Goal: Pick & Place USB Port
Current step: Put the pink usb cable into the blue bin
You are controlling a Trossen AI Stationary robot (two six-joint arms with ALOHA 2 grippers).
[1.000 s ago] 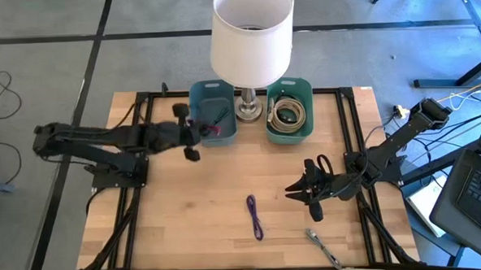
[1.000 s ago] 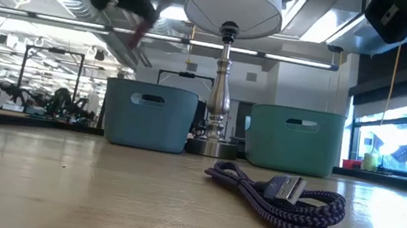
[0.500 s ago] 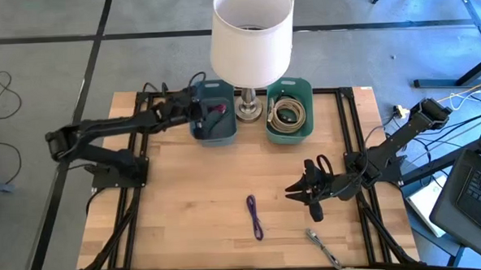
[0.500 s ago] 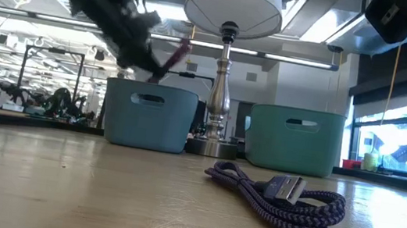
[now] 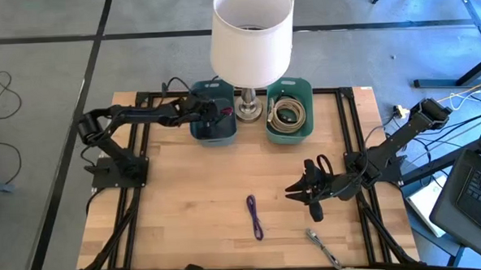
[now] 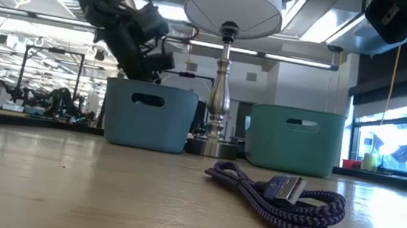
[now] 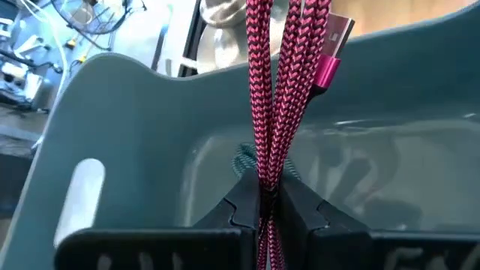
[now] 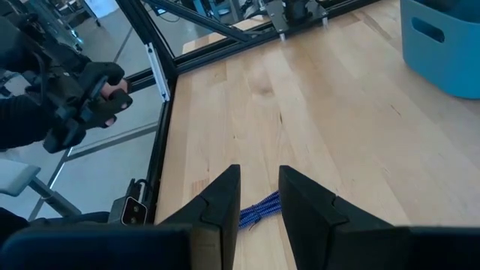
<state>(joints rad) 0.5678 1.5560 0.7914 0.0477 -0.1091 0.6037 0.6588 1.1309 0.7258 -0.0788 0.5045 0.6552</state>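
Pink braided USB cable, doubled over, clenched in left claw, inside blue bin

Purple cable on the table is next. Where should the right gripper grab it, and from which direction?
Take the purple cable at mid-bundle, coming straight down. It lies flat, folded into a narrow strip running toward and away from the bins, so set the fingers across its short width. The silver plug at one end looks a poorer hold. The right gripper waits open just beside it, nearest for the job.
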